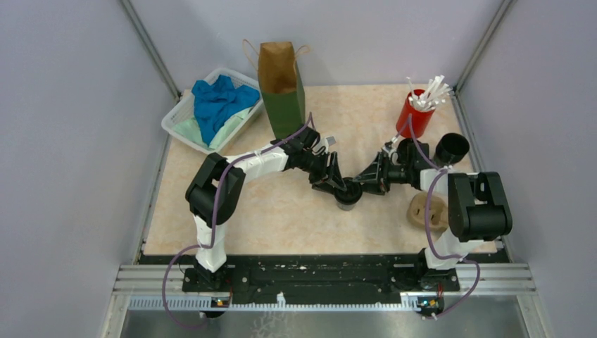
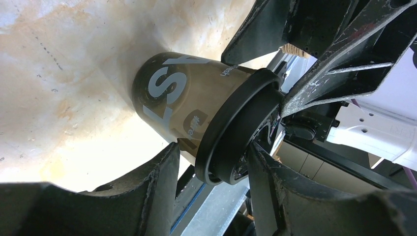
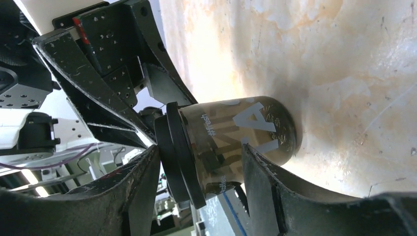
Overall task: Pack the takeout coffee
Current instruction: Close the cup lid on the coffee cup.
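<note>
One takeout coffee cup, brown with a round black lid, stands on the table's middle. My left gripper reaches it from the left and my right gripper from the right. In the left wrist view the left gripper is part open around the cup, one finger against the wall under the lid, the other on the lid's top. In the right wrist view the right gripper brackets the cup, one finger touching the lid's rim, the other on the wall. A black cup stands at the right.
An upright paper bag stands at the back, just behind my left arm. A red cup of white sticks is at the back right. A tan pulp carrier lies by the right arm's base. A white basket holds cloths.
</note>
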You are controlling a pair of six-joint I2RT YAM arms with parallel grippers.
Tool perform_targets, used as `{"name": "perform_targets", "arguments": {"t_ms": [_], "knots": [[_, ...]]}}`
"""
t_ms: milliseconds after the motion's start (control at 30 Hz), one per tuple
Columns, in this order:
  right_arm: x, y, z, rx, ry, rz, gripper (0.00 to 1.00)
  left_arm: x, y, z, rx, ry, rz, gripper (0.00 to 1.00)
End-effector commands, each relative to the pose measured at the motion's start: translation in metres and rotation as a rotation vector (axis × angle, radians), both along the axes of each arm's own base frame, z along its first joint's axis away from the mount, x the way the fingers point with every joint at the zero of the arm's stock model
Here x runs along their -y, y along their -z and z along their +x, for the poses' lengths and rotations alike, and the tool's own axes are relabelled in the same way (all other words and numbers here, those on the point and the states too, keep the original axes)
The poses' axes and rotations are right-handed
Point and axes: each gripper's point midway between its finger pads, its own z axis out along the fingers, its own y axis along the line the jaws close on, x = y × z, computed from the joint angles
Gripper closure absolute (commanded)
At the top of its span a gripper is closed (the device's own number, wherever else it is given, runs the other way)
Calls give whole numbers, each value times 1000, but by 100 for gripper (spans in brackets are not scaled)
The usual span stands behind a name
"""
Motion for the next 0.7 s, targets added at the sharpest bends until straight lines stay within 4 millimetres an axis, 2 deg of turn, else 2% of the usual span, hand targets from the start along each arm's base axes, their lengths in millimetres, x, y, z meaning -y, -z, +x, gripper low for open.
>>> {"name": "perform_targets", "arguments": {"t_ms": [0,133,267,400,433,500,667], "knots": [[14,52,-4,-17,87,-184,44,-31,72,-3,-4,-33,253,43],[15,81,-24,-64,99,-182,49,-32,75,-5,-10,-33,250,43],[22,87,-26,-16,139,-244,51,-34,77,-6,-10,-37,255,43],[26,103,-26,-81,141,-261,52,-34,78,-5,-15,-36,255,43],[26,100,-25,-85,141,-259,52,-33,76,-4,-10,-35,253,43],[25,81,-17,-49,139,-250,51,-32,71,-1,1,-33,252,43],[21,13,6,76,115,-217,36,-23,49,8,35,-22,223,38]]}}
